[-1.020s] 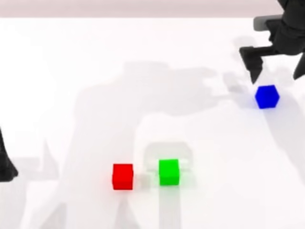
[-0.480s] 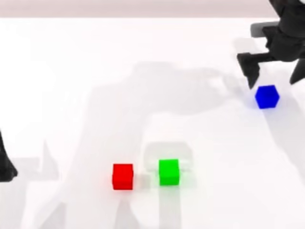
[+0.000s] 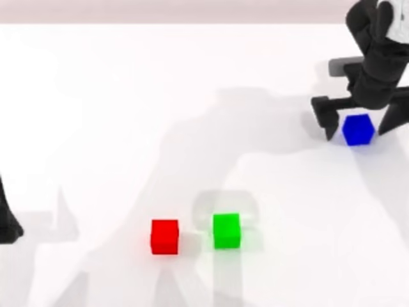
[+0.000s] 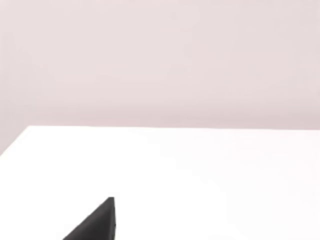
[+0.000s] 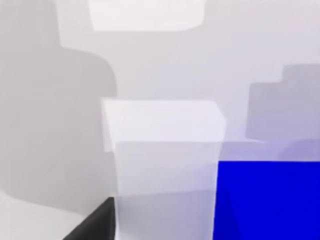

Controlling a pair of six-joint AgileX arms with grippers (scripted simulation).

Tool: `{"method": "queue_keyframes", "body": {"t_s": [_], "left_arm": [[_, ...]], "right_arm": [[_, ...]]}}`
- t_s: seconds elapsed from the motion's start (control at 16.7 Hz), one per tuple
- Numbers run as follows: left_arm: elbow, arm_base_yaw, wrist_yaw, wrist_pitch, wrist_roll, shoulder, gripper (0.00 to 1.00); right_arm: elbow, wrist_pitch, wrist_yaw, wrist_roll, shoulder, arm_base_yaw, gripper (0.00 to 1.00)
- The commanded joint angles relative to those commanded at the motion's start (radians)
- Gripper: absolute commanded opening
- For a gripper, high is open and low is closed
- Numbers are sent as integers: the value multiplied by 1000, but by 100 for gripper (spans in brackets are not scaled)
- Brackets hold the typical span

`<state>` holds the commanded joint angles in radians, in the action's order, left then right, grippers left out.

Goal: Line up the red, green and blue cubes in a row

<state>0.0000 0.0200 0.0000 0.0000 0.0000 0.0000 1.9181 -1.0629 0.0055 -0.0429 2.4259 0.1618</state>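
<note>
Straddling the blue cube, the right tool sits low at the far right of the white counter, its two dark fingers spread apart with one finger just to the cube's left and the other at its right side, partly cut off by the picture's edge. Whether either finger touches the cube cannot be told from above; a thin gap seems to show on the left side. The tool is open, with the cube between its fingers and resting on the counter.

From the right wrist view, the blue cube fills the lower right corner, very close to the camera, and a dark finger tip shows at the bottom edge, apart from the cube.

The red cube and the green cube lie near the front of the counter, side by side with a small gap between them, the red one to the left. Both are well apart from the blue cube, which lies farther back and to the right.

The left tool is parked at the counter's left edge, mostly out of the top view. Its wrist view shows only a dark finger tip over bare counter, so I cannot tell whether it is open or closed.
</note>
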Motion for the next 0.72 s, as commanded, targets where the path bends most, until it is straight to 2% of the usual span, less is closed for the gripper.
{"method": "queue_keyframes", "body": {"t_s": [0.12, 0.72], "left_arm": [[0, 0, 0, 0, 0, 0, 100], [0, 0, 0, 0, 0, 0, 100]], "right_arm": [[0, 0, 0, 0, 0, 0, 100], [0, 0, 0, 0, 0, 0, 25]]}}
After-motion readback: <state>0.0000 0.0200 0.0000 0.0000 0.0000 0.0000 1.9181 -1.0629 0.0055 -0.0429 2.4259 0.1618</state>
